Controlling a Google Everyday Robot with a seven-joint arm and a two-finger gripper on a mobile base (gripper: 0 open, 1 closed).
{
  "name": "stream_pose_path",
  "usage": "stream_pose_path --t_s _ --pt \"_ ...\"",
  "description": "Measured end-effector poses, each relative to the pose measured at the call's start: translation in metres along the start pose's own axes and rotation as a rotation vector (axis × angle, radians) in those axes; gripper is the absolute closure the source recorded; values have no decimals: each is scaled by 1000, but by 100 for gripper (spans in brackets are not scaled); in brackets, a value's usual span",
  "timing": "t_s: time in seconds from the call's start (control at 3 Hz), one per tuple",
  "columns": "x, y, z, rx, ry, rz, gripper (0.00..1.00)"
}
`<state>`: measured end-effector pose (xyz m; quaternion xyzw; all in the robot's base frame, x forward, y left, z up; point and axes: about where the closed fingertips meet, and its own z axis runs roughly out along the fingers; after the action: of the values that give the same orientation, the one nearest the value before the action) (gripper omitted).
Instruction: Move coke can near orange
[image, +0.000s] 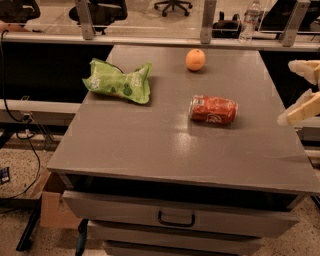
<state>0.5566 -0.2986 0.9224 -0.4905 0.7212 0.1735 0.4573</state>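
The coke can (213, 110) lies on its side on the grey table (150, 145), right of the middle, its silver top pointing left. The orange (195, 59) sits at the far end of the table, apart from the can and beyond it. My gripper (287, 93) is at the right edge of the view, past the table's right side and to the right of the can. Its two cream fingers (303, 108) are spread apart with nothing between them.
A crumpled green snack bag (118, 80) lies at the far left of the table. Drawers with a dark handle (176, 219) are below the front edge. A rail with posts and a water bottle (249, 21) runs behind the table. A cardboard box (50, 207) stands on the floor at left.
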Motion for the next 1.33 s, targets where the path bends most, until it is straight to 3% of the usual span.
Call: stream_pose_path --t_s 1.33 --pt "2 34 82 -76 -32 12 0"
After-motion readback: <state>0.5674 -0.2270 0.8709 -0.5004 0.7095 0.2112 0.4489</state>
